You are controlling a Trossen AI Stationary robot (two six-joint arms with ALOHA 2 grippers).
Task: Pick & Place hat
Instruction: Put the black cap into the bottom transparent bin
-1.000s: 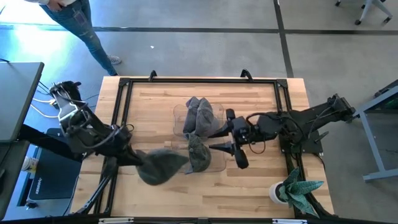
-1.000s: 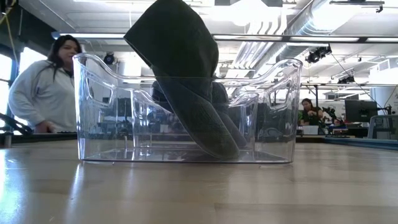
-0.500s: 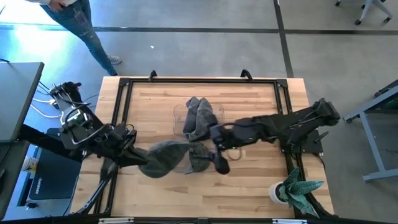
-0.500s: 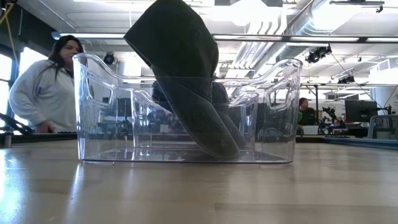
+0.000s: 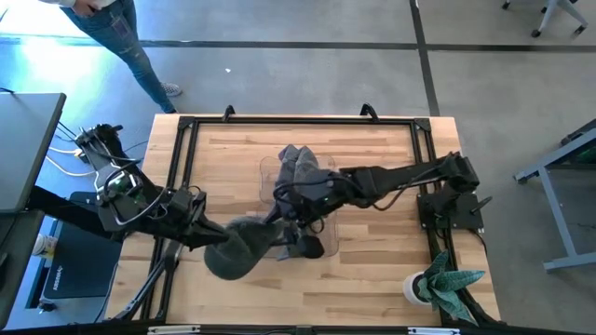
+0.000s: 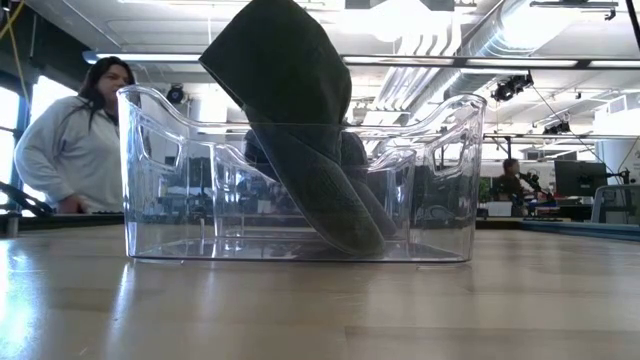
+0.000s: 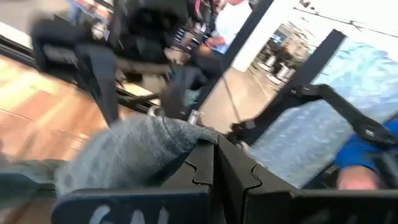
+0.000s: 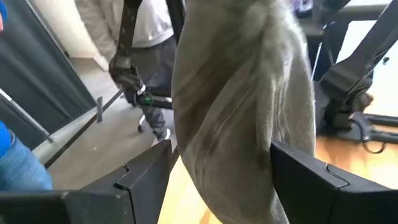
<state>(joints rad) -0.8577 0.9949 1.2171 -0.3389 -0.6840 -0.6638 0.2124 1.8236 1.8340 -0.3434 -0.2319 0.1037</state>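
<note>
My left gripper is shut on a grey hat, held in the air left of a clear bin. In the left wrist view the hat bulges beside the shut gripper. My right gripper reaches over the bin and stands open. In its wrist view the hat stands between the fingers of that gripper. Another dark hat leans inside the bin, its lower end on the floor and its top above the rim. More hats lie at the bin's far end. My left gripper pinches a bunched edge of the hat's cloth between its two fingers, coming level from the table's left. The hat is lifted clear of the table and sags beyond the fingers. My right gripper's fingers flank the hat's other end; whether they touch it I cannot tell.
A black frame runs around the wooden table. A potted plant stands at the near right corner. A person sits behind the table in the low view, and another person's legs show beyond the far left corner.
My right gripper has swept toward the table's left edge, from right of the bin to above it, ending at the held hat. My left gripper has rolled a little with the hat. The hat leaning in the bin has stayed still.
</note>
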